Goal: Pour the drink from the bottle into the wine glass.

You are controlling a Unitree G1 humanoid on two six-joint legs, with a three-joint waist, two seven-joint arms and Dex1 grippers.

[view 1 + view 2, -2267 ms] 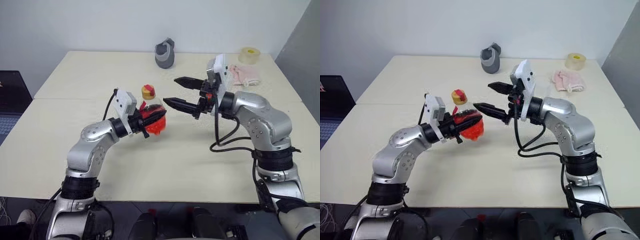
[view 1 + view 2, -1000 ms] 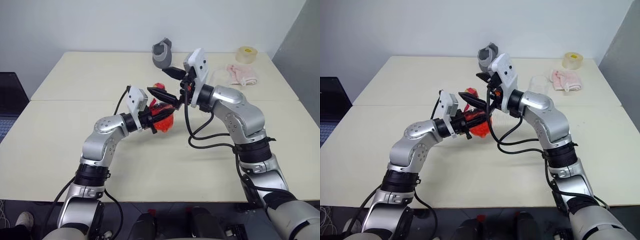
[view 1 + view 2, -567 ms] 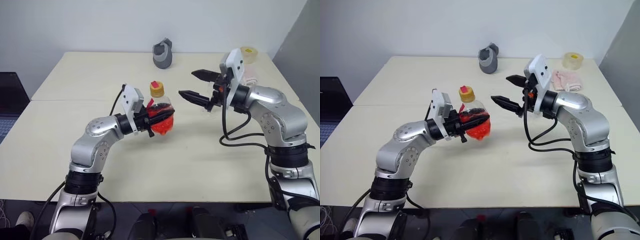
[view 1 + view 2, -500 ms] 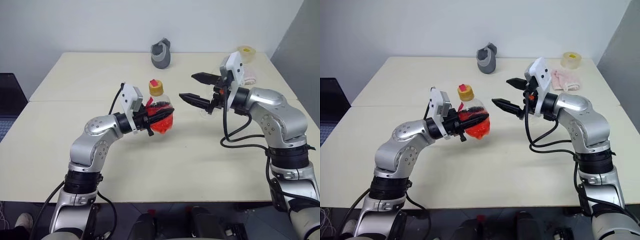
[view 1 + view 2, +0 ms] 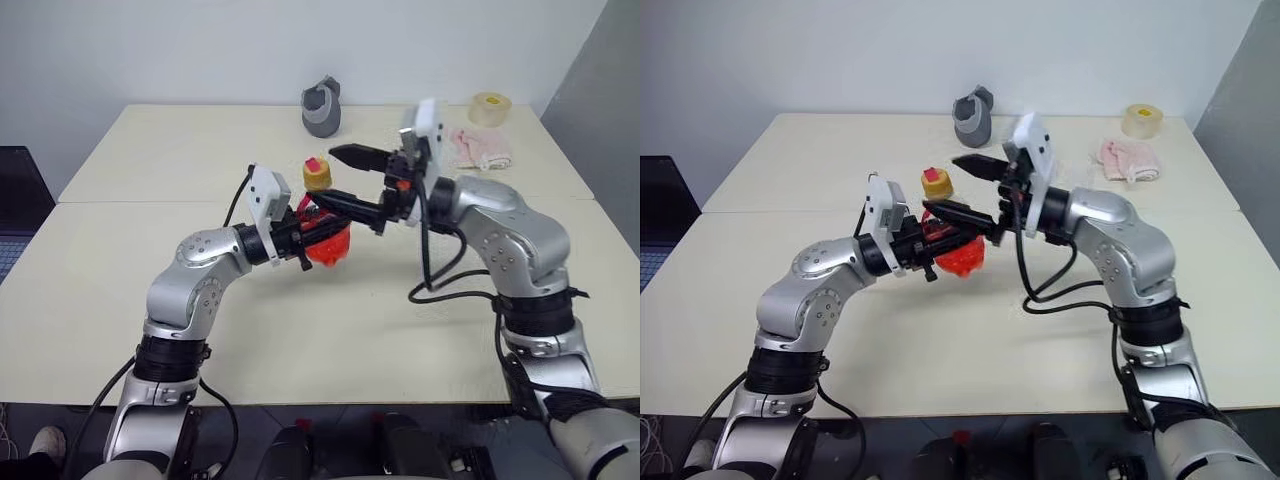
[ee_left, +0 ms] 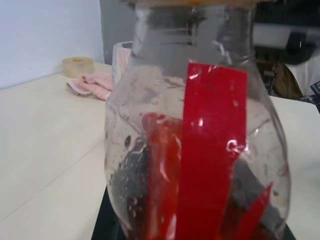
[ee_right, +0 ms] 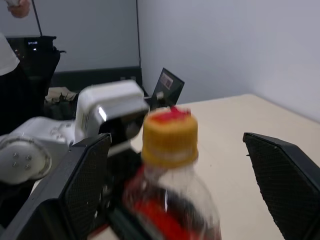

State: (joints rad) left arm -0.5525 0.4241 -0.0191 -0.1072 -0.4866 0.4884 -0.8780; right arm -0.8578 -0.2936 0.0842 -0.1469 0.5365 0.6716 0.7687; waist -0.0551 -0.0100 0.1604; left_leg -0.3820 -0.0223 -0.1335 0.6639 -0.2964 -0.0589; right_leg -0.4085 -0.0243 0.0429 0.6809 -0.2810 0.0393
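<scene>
Bottle upright above the table, clamped round its belly by left gripper; red drink low inside, yellow cap on. Right gripper at the cap, jaws spread wide, one finger either side, not touching. Grey jug well behind bottle.

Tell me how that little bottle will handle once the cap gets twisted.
The bottle, thin clear plastic, will probably flex under a squeeze. It looks only partly filled with the drink, so likely light. The left gripper holds only its rounded body, so it may turn when the open right gripper twists the cap.
</scene>
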